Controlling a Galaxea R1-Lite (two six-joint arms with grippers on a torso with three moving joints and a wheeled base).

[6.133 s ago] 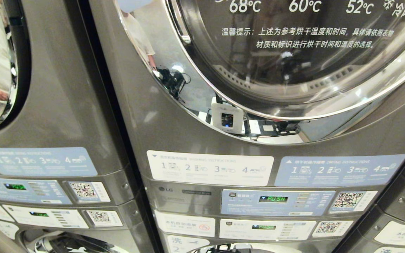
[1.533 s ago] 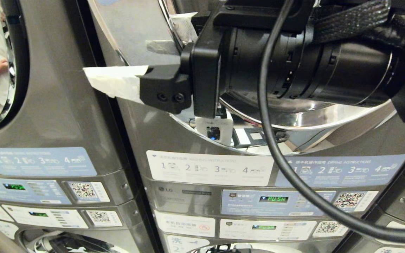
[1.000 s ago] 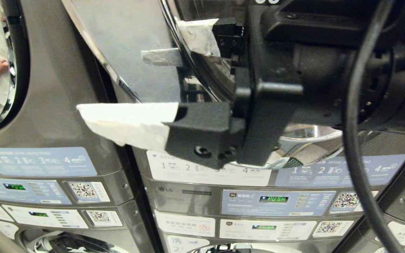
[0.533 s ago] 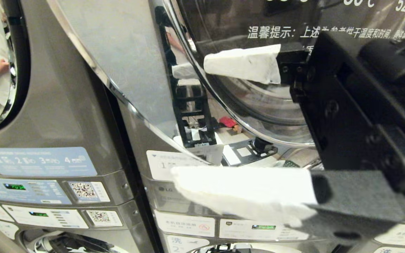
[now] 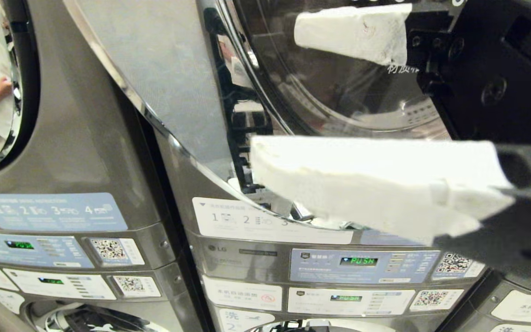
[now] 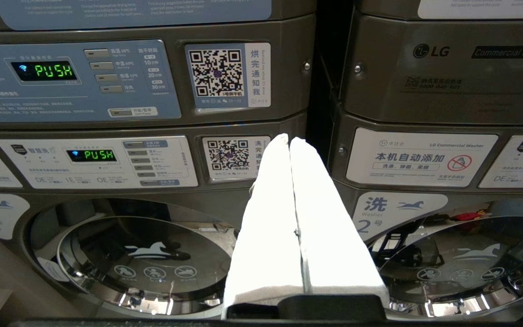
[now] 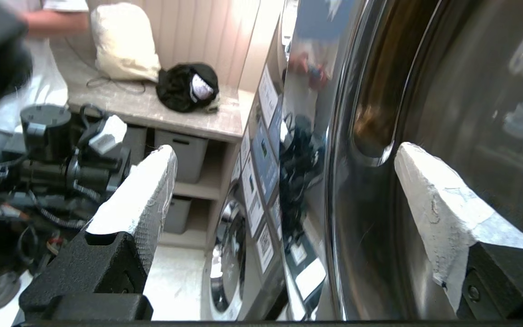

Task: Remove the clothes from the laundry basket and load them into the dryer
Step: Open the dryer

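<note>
the right gripper [image 5: 362, 106] is raised level before the dryer door [image 5: 339, 92], spread wide and empty (both white-wrapped fingers are seen by the chrome rim from the head too). the left gripper [image 6: 291, 218] is pressed shut below, facing the control panels [image 6: 75, 81]. no clothes are seen.
</note>
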